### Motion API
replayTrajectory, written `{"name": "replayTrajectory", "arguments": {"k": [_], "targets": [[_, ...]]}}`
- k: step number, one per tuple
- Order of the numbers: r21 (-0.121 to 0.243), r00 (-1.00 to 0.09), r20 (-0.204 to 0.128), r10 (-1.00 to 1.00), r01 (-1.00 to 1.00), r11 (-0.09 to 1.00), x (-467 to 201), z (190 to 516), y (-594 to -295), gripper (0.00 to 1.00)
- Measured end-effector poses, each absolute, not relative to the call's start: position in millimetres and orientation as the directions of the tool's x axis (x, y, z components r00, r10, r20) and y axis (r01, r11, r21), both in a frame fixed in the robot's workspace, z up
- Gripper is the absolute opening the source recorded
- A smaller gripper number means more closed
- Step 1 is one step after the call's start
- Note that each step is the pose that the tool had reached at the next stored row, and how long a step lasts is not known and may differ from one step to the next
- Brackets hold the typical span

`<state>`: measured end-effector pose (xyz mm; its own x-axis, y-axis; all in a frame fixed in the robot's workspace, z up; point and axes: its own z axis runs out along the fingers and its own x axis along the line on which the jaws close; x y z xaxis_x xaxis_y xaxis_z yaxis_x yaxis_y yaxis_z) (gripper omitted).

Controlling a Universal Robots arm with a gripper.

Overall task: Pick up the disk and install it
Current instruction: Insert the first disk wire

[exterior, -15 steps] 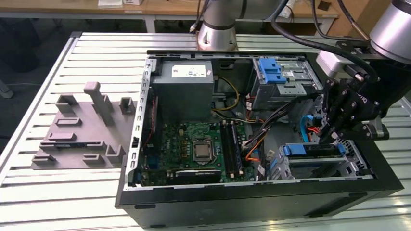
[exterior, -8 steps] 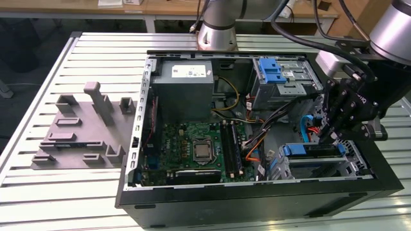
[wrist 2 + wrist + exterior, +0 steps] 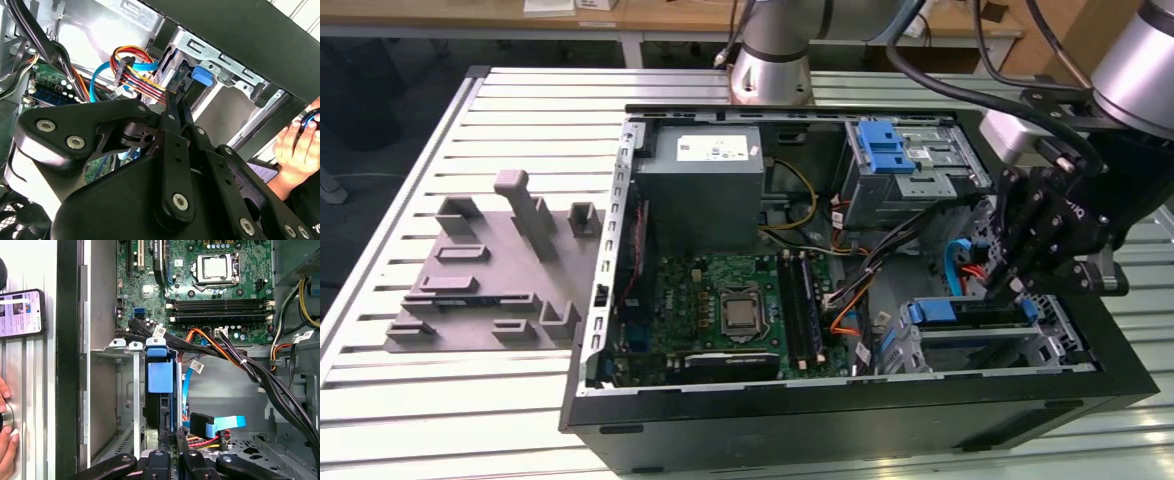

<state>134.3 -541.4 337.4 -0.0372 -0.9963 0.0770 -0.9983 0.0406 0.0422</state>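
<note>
- Disk stands on its edge in a slot of the metal drive cage, inside the open computer case; its blue bracket faces the first wrist view, and the dark body of the drive goes down behind it
- in the exterior view the disk shows as a blue strip at the top of the cage, in the corner of the case at the exterior view's right
- gripper is just beside the disk's dark edge; I cannot tell if it touches it
- fingers are pressed together into one thin black blade, with nothing seen between them; in the exterior view the gripper points down, just above the cage
- flat blue cable and a bundle of red, orange and yellow wires lie near the fingertips
- motherboard is in the middle of the case; the grey power supply is beyond it
- grey fixture rests on the slatted desk, at the exterior view's left of the case
- outside the case wall a person's hand rests on the desk, near a phone
</note>
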Motion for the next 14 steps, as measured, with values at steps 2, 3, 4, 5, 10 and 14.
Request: {"name": "replayTrajectory", "arguments": {"k": [2,3,4,5,10,14], "targets": [[0.042,-0.038,0.077,-0.996,-0.998,0.042,134.4,337.0,-542.5,0.16],[0.042,-0.039,0.077,-0.996,-0.998,0.043,134.5,336.7,-542.8,0.16],[0.042,-0.040,0.077,-0.996,-0.998,0.044,134.6,336.5,-543.0,0.16],[0.042,-0.041,0.077,-0.996,-0.998,0.045,134.6,336.4,-543.1,0.16],[0.042,-0.043,0.077,-0.996,-0.998,0.047,134.6,335.5,-543.2,0.16],[0.042,-0.044,0.077,-0.996,-0.998,0.047,134.6,334.6,-543.2,0.16]]}}
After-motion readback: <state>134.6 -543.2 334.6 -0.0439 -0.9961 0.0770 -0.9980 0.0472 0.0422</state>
